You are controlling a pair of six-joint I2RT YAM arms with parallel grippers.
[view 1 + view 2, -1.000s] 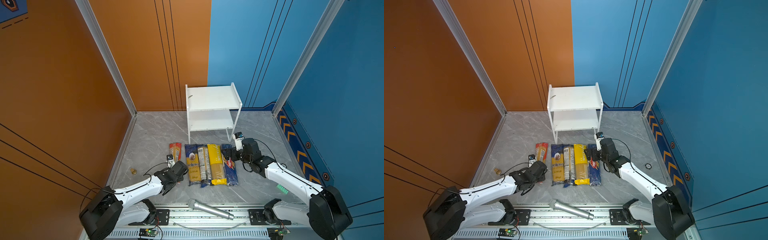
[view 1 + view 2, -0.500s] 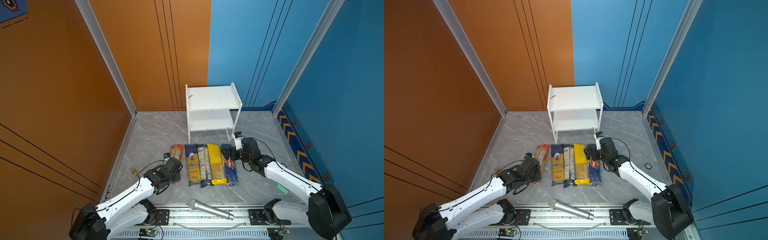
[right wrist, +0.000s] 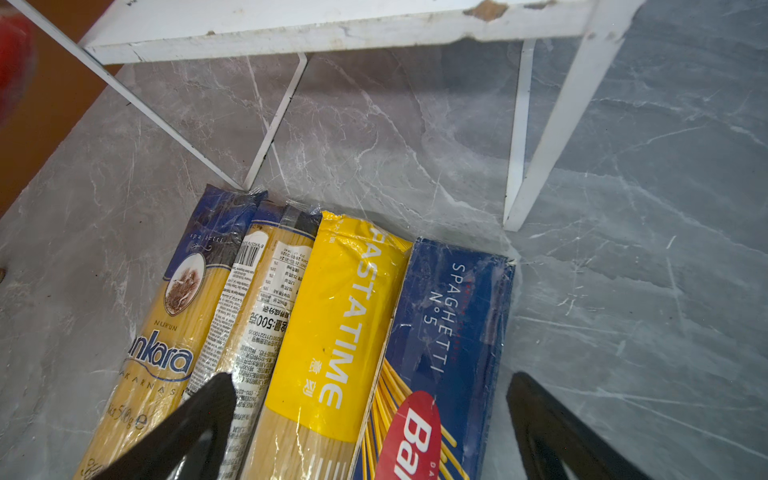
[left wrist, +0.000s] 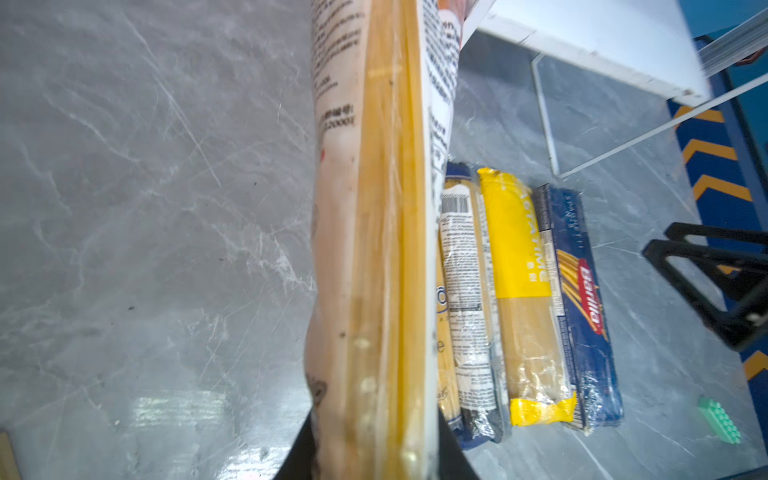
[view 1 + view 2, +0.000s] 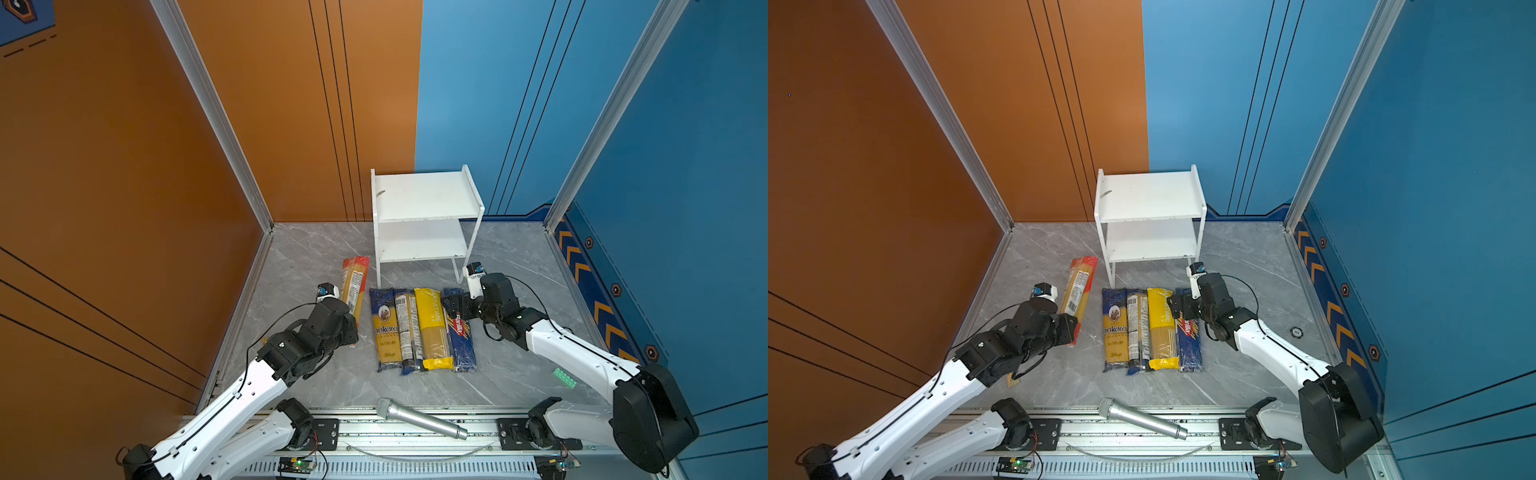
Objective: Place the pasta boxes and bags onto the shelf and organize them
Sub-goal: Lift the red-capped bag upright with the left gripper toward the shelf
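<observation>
The left claw (image 4: 374,455) pinches one end of the red bag (image 5: 354,284), which points toward the shelf (image 5: 424,197), while the right claw (image 3: 372,386) hangs spread above the Barilla box (image 5: 460,336) on the worktop (image 5: 311,257).

White arms (image 5: 249,386), black joints (image 5: 652,419) (black cables (image 5: 291,310))

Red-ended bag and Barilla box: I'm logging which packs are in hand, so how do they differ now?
The red-ended bag is clear film showing its spaghetti; the Barilla box is dark blue card. The bag is clamped by the left gripper, jaws shut, apart from the row of packs; the box lies flat at that row's right end, under the open right gripper. Both are long spaghetti packs, neither on the shelf.
</observation>
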